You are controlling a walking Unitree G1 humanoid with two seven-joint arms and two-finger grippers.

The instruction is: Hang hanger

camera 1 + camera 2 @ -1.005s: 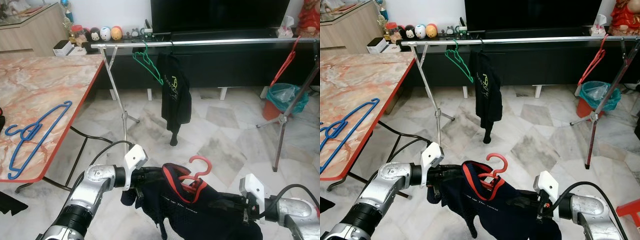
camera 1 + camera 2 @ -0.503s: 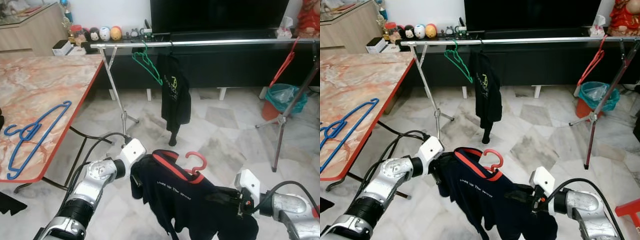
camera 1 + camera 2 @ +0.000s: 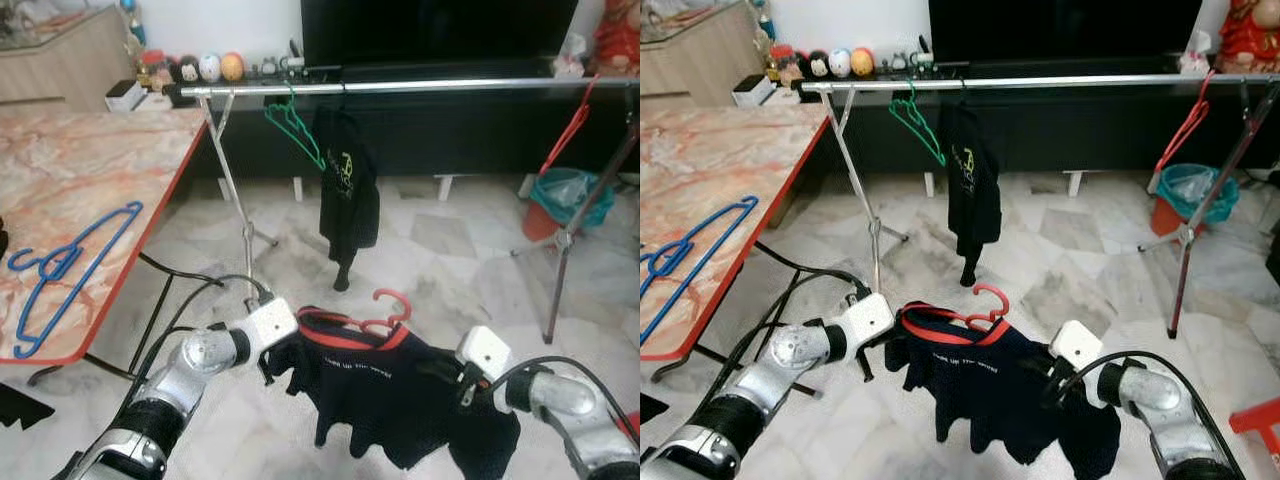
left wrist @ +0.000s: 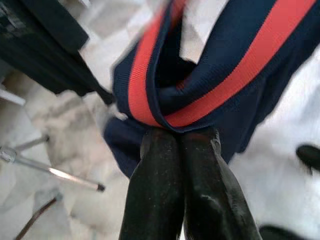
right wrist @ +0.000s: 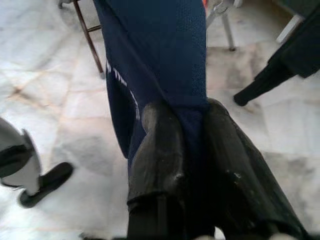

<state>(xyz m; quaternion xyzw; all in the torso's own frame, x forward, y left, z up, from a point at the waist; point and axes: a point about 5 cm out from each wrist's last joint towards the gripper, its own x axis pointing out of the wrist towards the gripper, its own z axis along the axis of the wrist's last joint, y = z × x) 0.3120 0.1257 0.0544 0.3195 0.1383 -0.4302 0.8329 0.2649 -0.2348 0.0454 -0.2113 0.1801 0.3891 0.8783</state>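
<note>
Pinching the red-trimmed collar edge, the left gripper (image 4: 181, 131) had its two glossy black fingers pressed together on the navy shirt (image 3: 385, 385); that grip read clearly in the left wrist view, w/ the red band looping just past the tips. In the eye views the fingers were hidden behind cloth, below the white wrist block, at about 10 o'clock of the shirt.

Right gripper (image 5: 192, 107) was clamped on a fold of the same shirt, matte knit bunched btwn the fingers; right wrist view showed white lettering down the fabric. In the head views that gripper sat at about 2 o'clock of the garment, fingers buried in cloth.

Shirt was stretched btwn both arms above the marble floor (image 3: 440, 250). Red hanger (image 3: 390, 310) sat inside the collar, curved hook poking up at 12 o'clock.

Beyond, towards 12 o'clock, a chrome rail (image 3: 420, 86) ran across on thin metal legs, carrying a green wire-thin hanger (image 3: 297, 122), a black shirt (image 3: 348, 185) w/ green print, and another red hanger (image 3: 572, 125) near its far right end. At 9 o'clock, a blue hanger (image 3: 65, 268) lay flat on the marble-pattern table (image 3: 100, 160) w/ red edge.
</note>
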